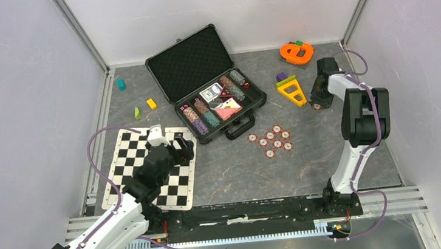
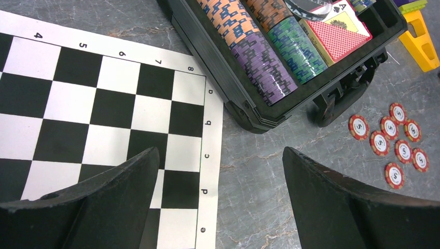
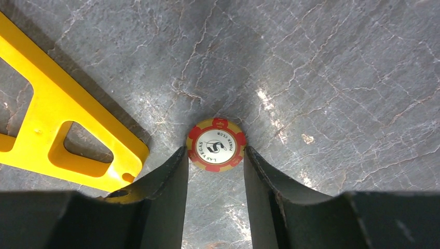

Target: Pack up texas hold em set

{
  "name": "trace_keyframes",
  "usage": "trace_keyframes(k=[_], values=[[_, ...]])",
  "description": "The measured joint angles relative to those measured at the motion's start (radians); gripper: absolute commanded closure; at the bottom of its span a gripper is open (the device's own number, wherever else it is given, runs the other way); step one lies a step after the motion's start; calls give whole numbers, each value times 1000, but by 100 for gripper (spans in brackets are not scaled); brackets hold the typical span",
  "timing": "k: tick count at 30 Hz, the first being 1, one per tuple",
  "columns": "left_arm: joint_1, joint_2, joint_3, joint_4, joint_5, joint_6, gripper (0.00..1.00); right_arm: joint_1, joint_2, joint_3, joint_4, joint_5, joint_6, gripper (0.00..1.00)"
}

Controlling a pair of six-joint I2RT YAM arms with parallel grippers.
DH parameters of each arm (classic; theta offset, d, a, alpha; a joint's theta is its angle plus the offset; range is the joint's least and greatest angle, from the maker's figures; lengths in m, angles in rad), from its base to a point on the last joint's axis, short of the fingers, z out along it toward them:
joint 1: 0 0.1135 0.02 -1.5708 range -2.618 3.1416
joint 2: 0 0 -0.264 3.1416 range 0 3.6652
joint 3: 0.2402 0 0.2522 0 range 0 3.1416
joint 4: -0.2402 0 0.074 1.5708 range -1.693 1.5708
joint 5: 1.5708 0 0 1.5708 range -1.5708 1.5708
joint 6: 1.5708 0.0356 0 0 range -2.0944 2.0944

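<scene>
Right claw (image 3: pixel 214 150) stood narrow, tips pressed on either edge of the poker chip (image 3: pixel 216 144) lying flat on the desk (image 3: pixel 337 78).

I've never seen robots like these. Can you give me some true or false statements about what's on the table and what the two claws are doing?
1. The black briefcase is closed. False: its lid stands open, and the chip stacks inside are in view.
2. The right gripper has a single red-white chip between its fingers. True.
3. The left gripper holds a chip. False: it is wide open and empty, above the edge of the checkered mat.
4. A cluster of loose chips lies on the table in front of the briefcase. True.
</scene>
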Motion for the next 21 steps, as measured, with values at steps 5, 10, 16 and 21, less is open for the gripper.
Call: trace_keyframes(k=[5,10,16,21], values=[[0,0,0,0,-1,0,6,6,4,8,-9,12,-5,57],[0,0,0,0,-1,0,6,19,-5,6,-13,23,-8,57],[0,4,0,0,0,0,6,66,-100,-70,-37,24,-18,53],[0,8,0,0,1,0,6,111,-177,-116,-53,36,-41,28]])
